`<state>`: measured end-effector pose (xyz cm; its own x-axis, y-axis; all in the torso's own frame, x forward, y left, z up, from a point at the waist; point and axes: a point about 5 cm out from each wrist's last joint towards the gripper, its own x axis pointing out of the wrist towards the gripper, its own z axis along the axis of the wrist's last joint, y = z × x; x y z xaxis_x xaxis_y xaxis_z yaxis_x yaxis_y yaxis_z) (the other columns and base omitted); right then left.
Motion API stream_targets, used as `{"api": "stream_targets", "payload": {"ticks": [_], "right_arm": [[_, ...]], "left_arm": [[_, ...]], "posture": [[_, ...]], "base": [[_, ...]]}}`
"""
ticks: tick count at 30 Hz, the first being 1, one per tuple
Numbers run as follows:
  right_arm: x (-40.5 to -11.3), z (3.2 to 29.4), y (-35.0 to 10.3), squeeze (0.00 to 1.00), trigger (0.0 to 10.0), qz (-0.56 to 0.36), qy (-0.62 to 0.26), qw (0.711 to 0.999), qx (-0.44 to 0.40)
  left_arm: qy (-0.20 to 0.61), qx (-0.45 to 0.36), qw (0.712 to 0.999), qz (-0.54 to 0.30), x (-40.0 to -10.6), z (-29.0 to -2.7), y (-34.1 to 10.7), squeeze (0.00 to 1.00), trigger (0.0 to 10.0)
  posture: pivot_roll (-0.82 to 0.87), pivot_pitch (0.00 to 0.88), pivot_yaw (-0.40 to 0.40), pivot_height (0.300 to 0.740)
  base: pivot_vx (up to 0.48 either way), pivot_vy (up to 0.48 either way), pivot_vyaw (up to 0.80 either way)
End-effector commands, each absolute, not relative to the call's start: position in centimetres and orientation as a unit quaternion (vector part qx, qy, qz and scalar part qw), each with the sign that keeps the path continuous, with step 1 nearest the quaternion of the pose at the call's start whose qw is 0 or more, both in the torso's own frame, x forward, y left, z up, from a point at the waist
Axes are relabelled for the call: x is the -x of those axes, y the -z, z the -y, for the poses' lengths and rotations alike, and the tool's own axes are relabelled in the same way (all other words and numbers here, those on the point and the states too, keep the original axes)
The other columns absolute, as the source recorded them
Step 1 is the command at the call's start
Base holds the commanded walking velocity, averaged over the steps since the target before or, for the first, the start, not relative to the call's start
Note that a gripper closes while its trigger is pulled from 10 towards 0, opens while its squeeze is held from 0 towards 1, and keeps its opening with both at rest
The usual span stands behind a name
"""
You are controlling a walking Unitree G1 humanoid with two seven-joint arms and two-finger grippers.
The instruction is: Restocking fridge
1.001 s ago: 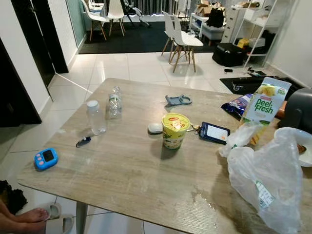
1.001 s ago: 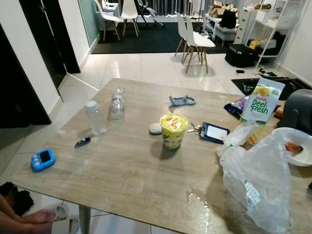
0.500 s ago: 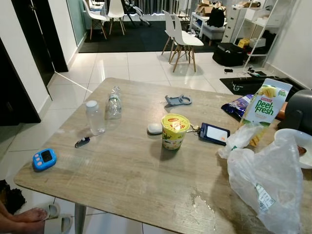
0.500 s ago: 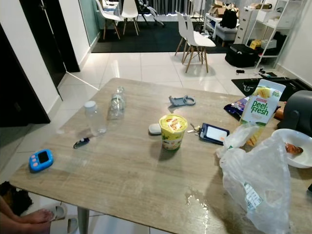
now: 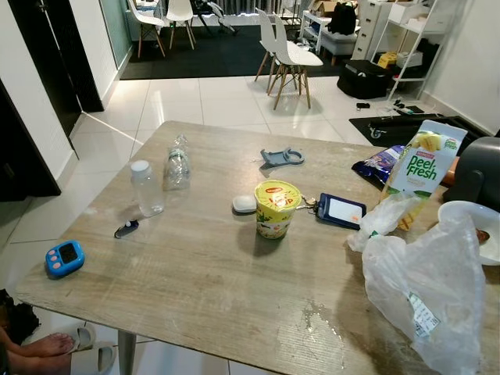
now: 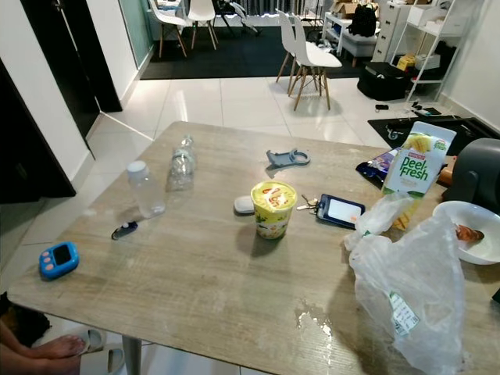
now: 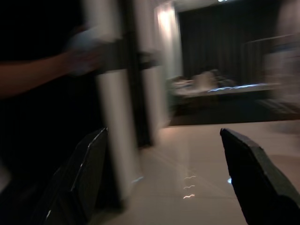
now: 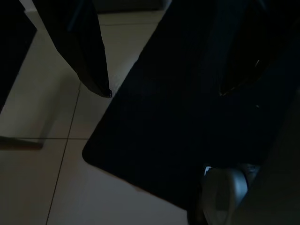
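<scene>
- A wooden counter [image 5: 195, 289] is seen ahead, carrying many loose things.
- A yellow cup of instant noodles [image 5: 276, 208] stands upright near the middle, with a small white case [image 5: 244, 204] just beside it and a dark card holder with keys [image 5: 341, 211] on its other side.
- A clear bottle with a white cap [image 5: 146, 187] stands upright; a crumpled empty bottle [image 5: 178, 162] lies near it (tilted, label hard to read).
- A small dark object [image 5: 126, 228] lies near the upright bottle, and a blue handheld device [image 5: 64, 257] sits close to the counter's corner.
- A grey-blue handle-shaped tool [image 5: 282, 157] lies toward the far edge.
- A "Peel Fresh" juice carton [image 5: 422, 166] stands upright beside a blue snack packet [image 5: 380, 164]; a translucent plastic bag [image 5: 430, 289] is heaped in front of it, and a white bowl [image 6: 474, 232] holds some food behind the bag.
- A patch of spilled liquid [image 5: 316, 322] glistens on the near part of the counter.
- White chairs [image 5: 287, 56] stand on the tiled floor beyond; a person's bare foot [image 5: 39, 344] and a slipper [image 5: 94, 358] are seen below the counter's corner.
- The left gripper [image 7: 164, 183] hangs with its jaws spread wide; between them a pale floor and a blurred doorway are seen.
- The right gripper [image 8: 164, 89] also hangs with jaws spread, over a dark mat [image 8: 187, 136] on floor tiles, nothing being held.
</scene>
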<state>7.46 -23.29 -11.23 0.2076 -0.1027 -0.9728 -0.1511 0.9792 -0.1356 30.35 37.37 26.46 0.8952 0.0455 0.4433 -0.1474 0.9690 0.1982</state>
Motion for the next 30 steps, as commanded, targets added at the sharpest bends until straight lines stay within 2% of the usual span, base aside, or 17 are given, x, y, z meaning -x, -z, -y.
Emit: {"api": "stream_targets", "payload": {"ticks": [1, 3, 4, 6, 12, 17, 19, 24, 30], "right_arm": [[-7.7, 23.4, 11.2, 0.00, 10.0, -0.626, -0.010, 0.774, 0.094], [-7.7, 23.4, 11.2, 0.00, 10.0, -0.626, -0.010, 0.774, 0.094], [-7.7, 23.4, 11.2, 0.00, 10.0, -0.626, -0.010, 0.774, 0.094], [-7.7, 23.3, 11.2, 0.00, 10.0, -0.626, -0.011, 0.774, 0.094], [-7.7, 23.2, 11.2, 0.00, 10.0, -0.627, -0.011, 0.774, 0.093], [-7.7, 23.2, 11.2, 0.00, 10.0, -0.627, -0.012, 0.773, 0.093], [-7.6, 23.1, 11.2, 0.00, 10.0, -0.628, -0.013, 0.773, 0.092], [-7.4, 23.1, 11.3, 0.00, 10.0, -0.629, -0.012, 0.772, 0.092], [-7.2, 23.1, 11.3, 0.00, 10.0, -0.630, -0.011, 0.771, 0.092]], "left_arm": [[0.062, -0.107, 0.968, 0.217, -31.7, -34.0, -26.2, 0.00, 10.0], [0.128, -0.112, 0.962, 0.212, -32.1, -32.0, -26.1, 0.00, 10.0], [0.128, -0.112, 0.962, 0.212, -32.1, -32.0, -26.1, 0.00, 10.0], [0.190, -0.099, 0.956, 0.200, -32.3, -30.4, -25.7, 0.00, 10.0], [0.265, -0.121, 0.946, 0.146, -33.2, -28.1, -24.0, 0.00, 10.0], [0.280, -0.137, 0.941, 0.130, -33.4, -27.4, -23.4, 0.00, 10.0], [0.295, -0.167, 0.934, 0.111, -34.2, -26.0, -22.8, 0.00, 10.0], [0.273, -0.206, 0.937, 0.075, -35.8, -24.8, -21.7, 0.00, 10.0], [0.253, -0.211, 0.942, 0.065, -36.6, -24.4, -21.4, 0.00, 10.0]], "posture": [[0.10, 0.000, 0.002, 0.740], [0.10, 0.000, 0.002, 0.740], [0.10, 0.000, 0.002, 0.740], [0.10, 0.000, 0.002, 0.740], [0.10, 0.000, 0.004, 0.740], [0.10, 0.000, 0.004, 0.740], [0.09, 0.000, 0.005, 0.740], [0.08, 0.000, 0.008, 0.740], [0.07, 0.000, 0.011, 0.740]], "base": [[0.000, 0.000, 0.00], [0.000, 0.000, 0.00], [0.000, 0.000, 0.00], [0.000, 0.000, 0.00], [0.000, 0.000, 0.00], [0.000, 0.000, 0.00], [0.000, 0.000, 0.00], [0.000, 0.000, 0.00], [0.000, 0.000, 0.00]]}}
